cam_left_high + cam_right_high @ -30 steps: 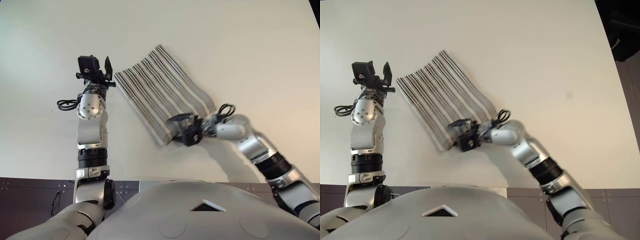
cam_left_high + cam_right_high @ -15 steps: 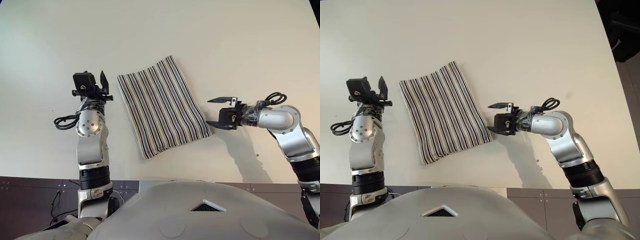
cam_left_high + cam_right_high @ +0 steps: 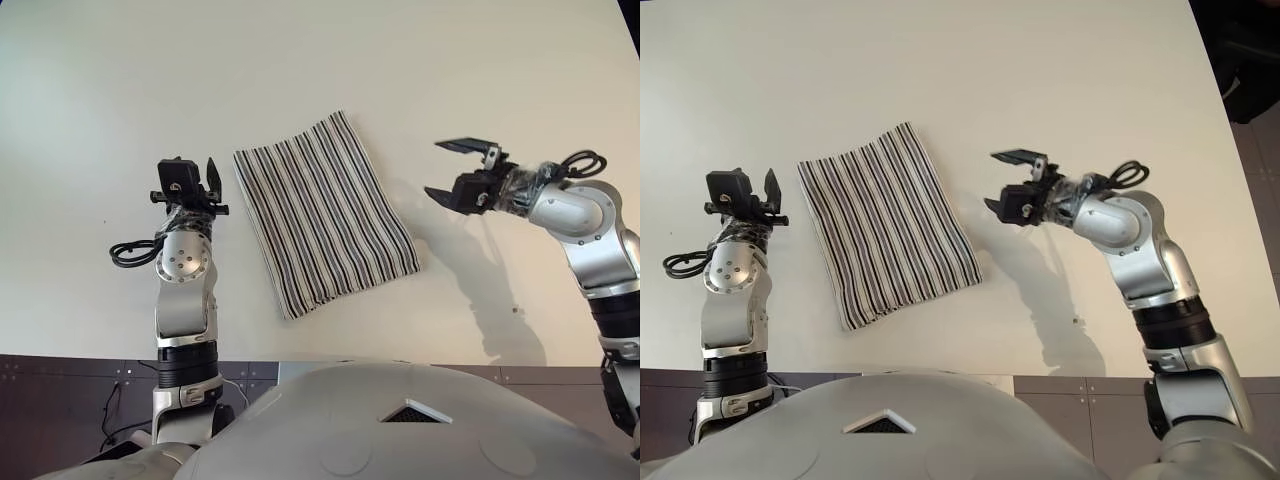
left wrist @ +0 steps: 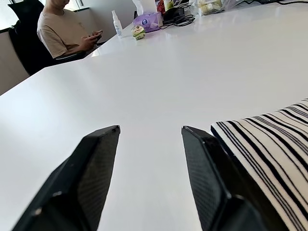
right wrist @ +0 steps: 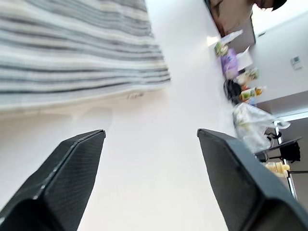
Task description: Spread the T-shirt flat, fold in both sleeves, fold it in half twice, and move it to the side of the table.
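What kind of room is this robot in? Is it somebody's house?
Probably an office or lab workroom, not a house. The robot works at a long white table, and at its far end stand shared desk things: a spray bottle and a purple box, likely tissues.

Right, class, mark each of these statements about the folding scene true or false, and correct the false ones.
1. The striped T-shirt lies folded on the table. True.
2. The right gripper is shut on the T-shirt's edge. False: it is open and clear of the shirt, to its right.
3. The left gripper is open, beside the shirt's left edge. True.
4. The T-shirt hangs over the table's near edge. False: it lies wholly on the tabletop, between the two grippers.
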You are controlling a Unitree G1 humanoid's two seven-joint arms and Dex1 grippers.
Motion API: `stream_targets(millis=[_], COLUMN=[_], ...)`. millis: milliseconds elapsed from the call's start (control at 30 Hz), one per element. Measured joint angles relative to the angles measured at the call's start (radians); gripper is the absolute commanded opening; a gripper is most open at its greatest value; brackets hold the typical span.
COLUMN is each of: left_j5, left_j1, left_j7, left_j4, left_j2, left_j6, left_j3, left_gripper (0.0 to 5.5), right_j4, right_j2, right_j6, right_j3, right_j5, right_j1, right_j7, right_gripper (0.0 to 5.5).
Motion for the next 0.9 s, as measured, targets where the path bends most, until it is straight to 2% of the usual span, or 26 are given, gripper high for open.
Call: stream_targets(millis=[33,133,267,367,467,633,767,900], left_j5=[0.001,0.002,0.002,0.004,0.020,0.037,0.048,0.062], left_j1=[-0.017,-0.042,-0.046,-0.040,0.008,0.090,0.122,0.131], left_j7=[-0.001,-0.008,-0.011,-0.009,0.002,0.032,0.030,-0.007], left_j4=[0.016,0.022,0.029,0.028,0.016,-0.035,-0.051,-0.065], left_j2=[0.005,0.016,0.018,0.015,-0.005,-0.046,-0.047,-0.010], left_j6=[-0.002,-0.005,-0.007,-0.009,-0.010,-0.010,-0.010,-0.010], left_j3=[-0.001,-0.003,-0.011,-0.013,-0.012,-0.016,-0.029,-0.030], left_gripper=[2.37,2.37,2.37,2.37,2.37,2.37,2.37,2.37], right_j4=[-0.049,-0.070,0.077,0.096,0.056,-0.162,-0.285,-0.295], right_j2=[0.036,0.059,0.074,0.047,-0.062,-0.236,-0.240,-0.146], right_j6=[0.017,0.041,-0.030,-0.058,-0.058,0.006,0.078,0.150], right_j3=[0.056,0.125,0.190,0.178,0.111,0.026,0.040,0.099], right_j5=[0.002,-0.015,-0.133,-0.127,-0.093,0.003,0.032,-0.003], right_j1=[0.032,0.108,0.070,0.067,0.135,0.353,0.438,0.393], right_j7=[0.021,0.036,-0.038,-0.041,-0.020,0.063,0.094,0.083], right_gripper=[3.53,3.53,3.53,3.53,3.53,3.53,3.53,3.53])
